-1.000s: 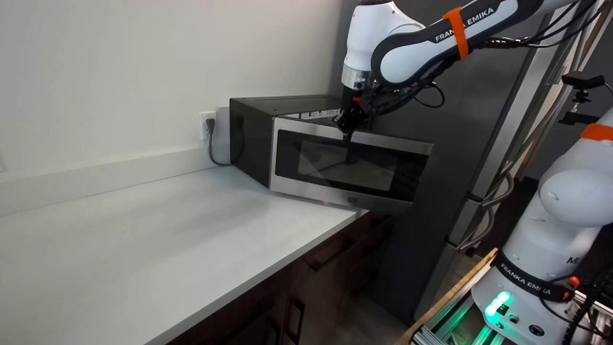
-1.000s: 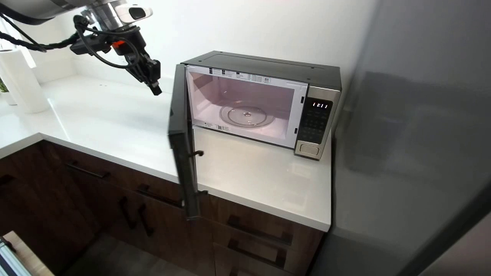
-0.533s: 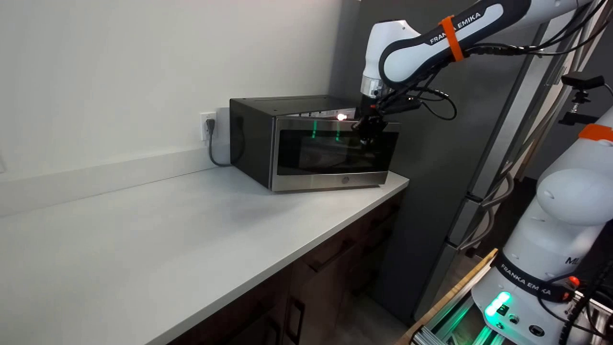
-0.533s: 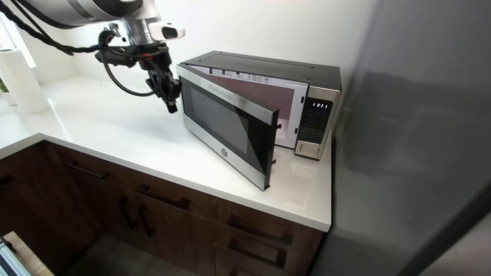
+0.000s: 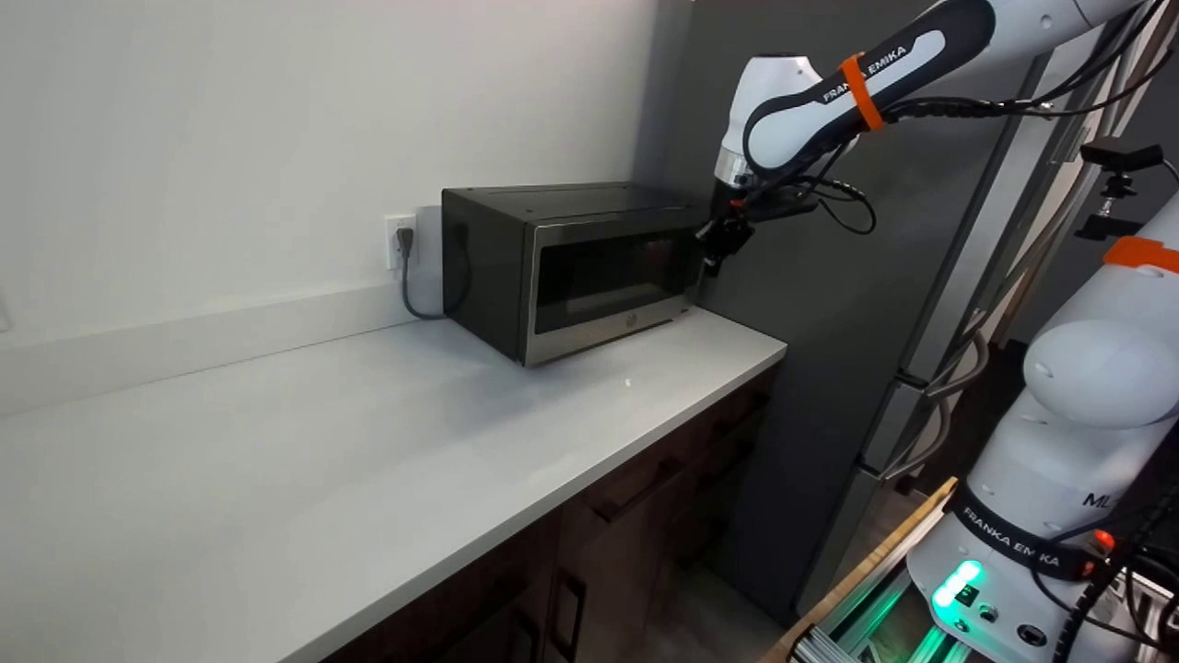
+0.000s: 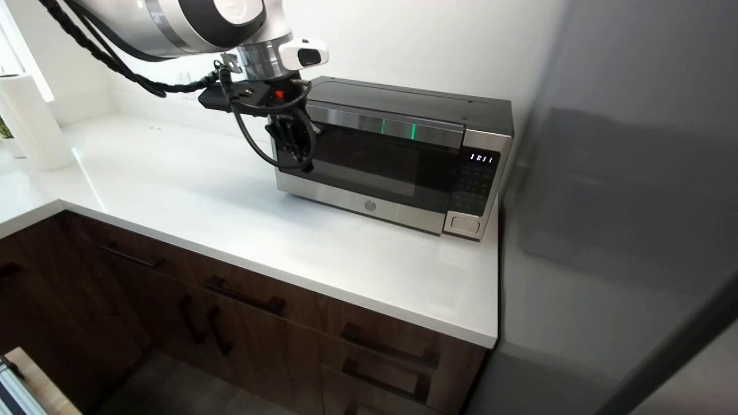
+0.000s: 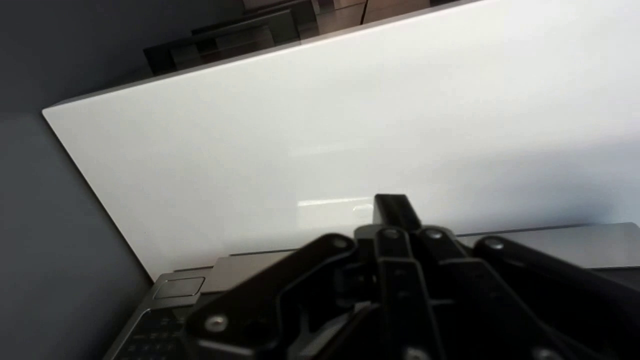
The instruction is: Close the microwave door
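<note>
Microwave door (image 6: 375, 167), metal-banded dark glass, has swung inward.

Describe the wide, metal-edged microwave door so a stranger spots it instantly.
On the white countertop stands a boxy dark grey microwave. The wide silver-edged door with a dark glass window fills most of its front. Unlike the narrow black control panel beside it, with its glowing display, the door bears a round silver logo.

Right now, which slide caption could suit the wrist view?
Closed hand above the white countertop; microwave door and control panel at the frame's bottom.
</note>
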You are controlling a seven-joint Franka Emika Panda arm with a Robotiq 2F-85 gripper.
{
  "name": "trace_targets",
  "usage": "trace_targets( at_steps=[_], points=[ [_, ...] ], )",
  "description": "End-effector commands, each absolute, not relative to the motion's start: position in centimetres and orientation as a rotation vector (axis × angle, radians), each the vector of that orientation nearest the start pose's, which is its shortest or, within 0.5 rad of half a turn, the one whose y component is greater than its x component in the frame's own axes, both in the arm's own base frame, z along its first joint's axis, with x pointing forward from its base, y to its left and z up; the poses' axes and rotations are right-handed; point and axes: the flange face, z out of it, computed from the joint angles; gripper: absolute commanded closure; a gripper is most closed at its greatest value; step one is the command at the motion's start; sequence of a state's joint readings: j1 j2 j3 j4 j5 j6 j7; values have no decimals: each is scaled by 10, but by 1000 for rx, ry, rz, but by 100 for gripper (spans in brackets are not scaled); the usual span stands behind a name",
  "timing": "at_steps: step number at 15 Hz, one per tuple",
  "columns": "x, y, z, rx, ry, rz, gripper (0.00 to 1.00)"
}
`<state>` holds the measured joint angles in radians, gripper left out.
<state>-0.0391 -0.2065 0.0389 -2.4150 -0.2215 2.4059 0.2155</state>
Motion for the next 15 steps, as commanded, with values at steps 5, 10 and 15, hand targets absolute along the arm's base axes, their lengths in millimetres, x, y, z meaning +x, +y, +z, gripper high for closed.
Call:
trace_targets(
  at_steps=[5,10,15],
  points=[
    [508,-10,404,-3206,99,-618,100],
    [532,-38,378,-3144,160,-901,100],
    [546,-78,374,-3164,306,-1059,100]
  ],
)
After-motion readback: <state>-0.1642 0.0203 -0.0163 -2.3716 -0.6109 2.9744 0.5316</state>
